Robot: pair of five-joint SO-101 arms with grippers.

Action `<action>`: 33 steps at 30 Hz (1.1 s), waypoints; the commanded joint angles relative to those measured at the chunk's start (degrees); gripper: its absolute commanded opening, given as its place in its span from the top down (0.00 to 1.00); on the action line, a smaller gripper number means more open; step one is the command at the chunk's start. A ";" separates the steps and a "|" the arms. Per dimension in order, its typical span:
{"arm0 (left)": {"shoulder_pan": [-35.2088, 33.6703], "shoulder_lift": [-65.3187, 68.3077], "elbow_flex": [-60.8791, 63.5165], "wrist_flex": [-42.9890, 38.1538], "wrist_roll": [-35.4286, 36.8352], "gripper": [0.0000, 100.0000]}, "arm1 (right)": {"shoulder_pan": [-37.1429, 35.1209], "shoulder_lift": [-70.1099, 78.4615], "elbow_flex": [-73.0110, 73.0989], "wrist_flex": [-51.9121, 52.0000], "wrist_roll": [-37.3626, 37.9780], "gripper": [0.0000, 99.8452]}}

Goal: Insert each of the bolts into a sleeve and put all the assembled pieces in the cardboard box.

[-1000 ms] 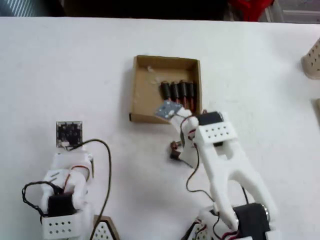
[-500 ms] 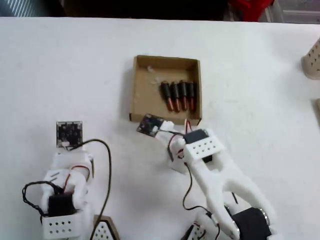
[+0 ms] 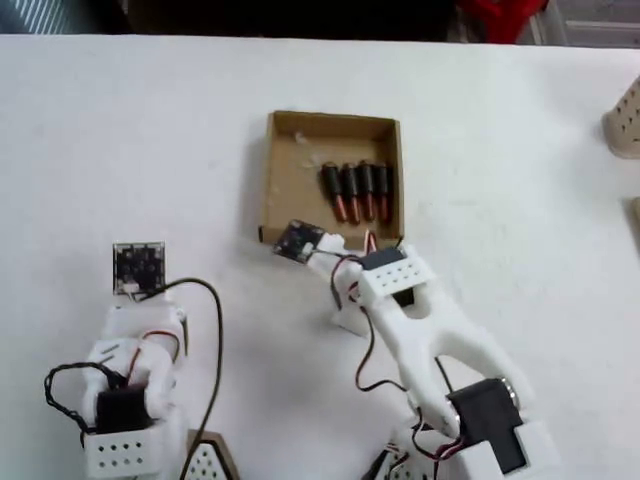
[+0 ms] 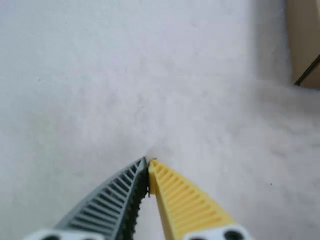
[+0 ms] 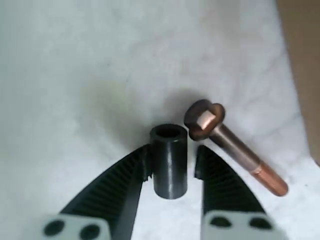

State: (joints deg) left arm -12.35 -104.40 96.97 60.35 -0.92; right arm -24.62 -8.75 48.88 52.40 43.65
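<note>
In the high view, the cardboard box (image 3: 283, 180) sits at upper centre of the frame. Four assembled pieces (image 3: 357, 190) lie side by side in its right half, and its left half is bare. The right arm (image 3: 400, 290) is just below the box's lower edge, while the left arm (image 3: 130, 380) is at the lower left, well apart from it on the white surface (image 3: 150, 120).

In the left wrist view, the left hand (image 4: 148, 162) is closed with its tips together, holding nothing.

In the right wrist view, the right hand (image 5: 172, 152) is partly open and brackets a black sleeve (image 5: 169, 165). One finger is against the sleeve and a sliver of gap shows at the other. The sleeve's long axis runs along the fingers, with its open end pointing away from the wrist. A copper bolt (image 5: 237, 150) lies just beside that end, head nearest and shank slanting away. The right arm is clearly the nearer one. I judge the bolt must be turned into line with the bore before it can enter.
</note>
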 commanded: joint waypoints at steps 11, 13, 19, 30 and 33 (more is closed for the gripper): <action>-0.75 -0.31 0.09 -0.26 -0.53 0.97 | 8.57 -5.67 -1.14 4.09 -14.15 0.98; -0.66 -0.31 0.09 -1.14 -0.35 0.97 | 11.82 -8.92 -0.79 5.41 -17.32 0.98; 1.36 -0.22 0.09 -4.66 4.66 0.98 | 18.59 -13.58 2.90 7.16 -19.96 0.98; 8.92 -0.13 -1.41 -10.55 7.38 0.98 | 29.05 -13.05 4.66 6.37 -19.78 0.98; 9.01 -0.13 -2.55 -10.37 7.47 0.98 | 29.23 -13.05 4.84 5.23 -19.78 0.98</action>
State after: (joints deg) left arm -4.53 -104.40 96.97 51.12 5.76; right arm 3.52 -20.09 54.15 58.46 24.31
